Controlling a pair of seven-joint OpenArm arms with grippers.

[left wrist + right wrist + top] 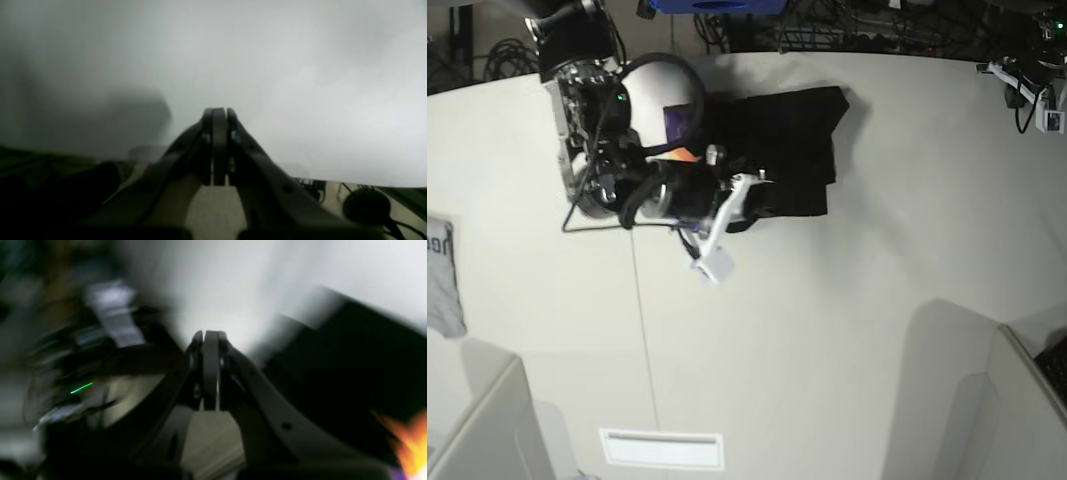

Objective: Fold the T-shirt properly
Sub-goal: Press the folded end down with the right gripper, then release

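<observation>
The pale table (827,330) fills the base view, with cables and gear along its far edge. One black T-shirt (787,150) lies bunched near that far edge, one small grey garment (442,275) at the table's edge well apart from it. Of the wrist views, only the right one shows the shirt's orange print (408,446). Two arms: the right gripper (210,336) beside the shirt, jaws pressed together on nothing; the left gripper (218,113) likewise closed, over bare table.
</observation>
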